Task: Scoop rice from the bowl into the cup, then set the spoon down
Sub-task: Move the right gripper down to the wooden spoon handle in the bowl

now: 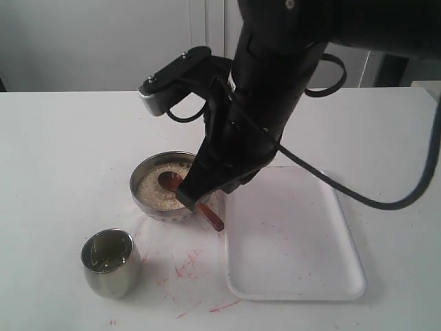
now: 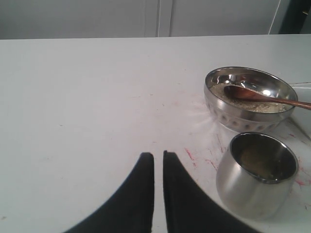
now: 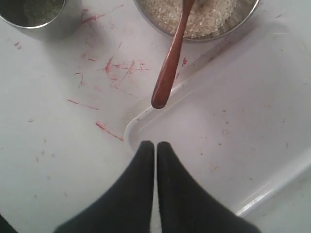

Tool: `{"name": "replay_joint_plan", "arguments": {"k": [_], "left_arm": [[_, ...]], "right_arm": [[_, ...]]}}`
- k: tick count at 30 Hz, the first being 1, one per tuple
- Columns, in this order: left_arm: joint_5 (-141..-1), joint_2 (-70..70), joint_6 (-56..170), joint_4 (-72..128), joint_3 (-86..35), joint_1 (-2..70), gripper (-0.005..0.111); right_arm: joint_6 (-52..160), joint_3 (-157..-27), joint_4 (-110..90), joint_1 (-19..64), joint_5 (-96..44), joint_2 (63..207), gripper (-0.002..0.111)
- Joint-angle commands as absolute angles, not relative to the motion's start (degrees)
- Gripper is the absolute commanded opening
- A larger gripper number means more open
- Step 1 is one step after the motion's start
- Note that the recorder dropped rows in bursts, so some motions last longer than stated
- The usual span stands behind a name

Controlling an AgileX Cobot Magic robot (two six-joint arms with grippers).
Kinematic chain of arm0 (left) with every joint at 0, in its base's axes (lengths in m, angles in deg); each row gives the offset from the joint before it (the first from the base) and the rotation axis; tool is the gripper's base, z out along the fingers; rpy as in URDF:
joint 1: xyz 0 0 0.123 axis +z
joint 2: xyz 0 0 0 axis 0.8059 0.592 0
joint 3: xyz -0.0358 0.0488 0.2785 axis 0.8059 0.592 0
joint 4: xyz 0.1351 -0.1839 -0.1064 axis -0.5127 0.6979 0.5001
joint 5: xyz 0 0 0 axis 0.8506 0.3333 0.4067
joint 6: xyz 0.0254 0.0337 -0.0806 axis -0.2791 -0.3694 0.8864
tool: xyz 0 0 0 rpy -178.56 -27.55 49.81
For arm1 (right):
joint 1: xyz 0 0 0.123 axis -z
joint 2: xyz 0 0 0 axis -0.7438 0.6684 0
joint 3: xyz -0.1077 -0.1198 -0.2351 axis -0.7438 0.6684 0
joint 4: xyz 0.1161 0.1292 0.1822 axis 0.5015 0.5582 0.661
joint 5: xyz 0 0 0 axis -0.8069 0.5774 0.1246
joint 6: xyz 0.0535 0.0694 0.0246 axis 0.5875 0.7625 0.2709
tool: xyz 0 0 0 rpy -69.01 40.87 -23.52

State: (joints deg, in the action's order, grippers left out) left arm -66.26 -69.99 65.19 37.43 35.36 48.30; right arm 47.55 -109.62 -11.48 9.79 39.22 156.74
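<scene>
the right gripper (image 3: pixel 155 144) has its jaws pressed together and the left gripper (image 2: pixel 158 154) has its jaws part open, both holding nothing. the slim brown wooden spoon (image 3: pixel 171 63) lies loose in the wide shiny steel bowl (image 2: pixel 243 121) of pale rice (image 1: pixel 153 193). scooping into the small shiny steel cup (image 1: pixel 110 276) looks not done yet.

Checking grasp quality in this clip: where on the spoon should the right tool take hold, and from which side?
Grip the spoon by its bare handle near the free end, which juts past the rim of the bowl toward the tray. Come from above on the tray side, jaws across the slim shaft. The scoop lies in the rice. The right tool is shut.
</scene>
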Motion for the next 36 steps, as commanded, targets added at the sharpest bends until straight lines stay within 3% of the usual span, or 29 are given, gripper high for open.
{"name": "replay_joint_plan", "arguments": {"k": [1, 5, 9, 36], "left_arm": [[-66.4, -70.0, 65.3, 37.8, 34.9, 48.4, 0.014], [-66.4, -70.0, 65.3, 37.8, 34.9, 48.4, 0.014], [-66.4, -70.0, 65.3, 37.8, 34.9, 48.4, 0.014], [-66.4, -70.0, 65.3, 37.8, 34.9, 48.4, 0.014]], "right_arm": [[47.1, -109.8, -8.2, 9.6, 38.5, 159.1, 0.018], [47.1, -109.8, -5.8, 9.6, 36.6, 161.0, 0.046], [47.3, -109.8, -3.9, 9.6, 34.6, 162.9, 0.062], [53.3, -109.8, -15.6, 9.6, 28.8, 173.1, 0.061]]}}
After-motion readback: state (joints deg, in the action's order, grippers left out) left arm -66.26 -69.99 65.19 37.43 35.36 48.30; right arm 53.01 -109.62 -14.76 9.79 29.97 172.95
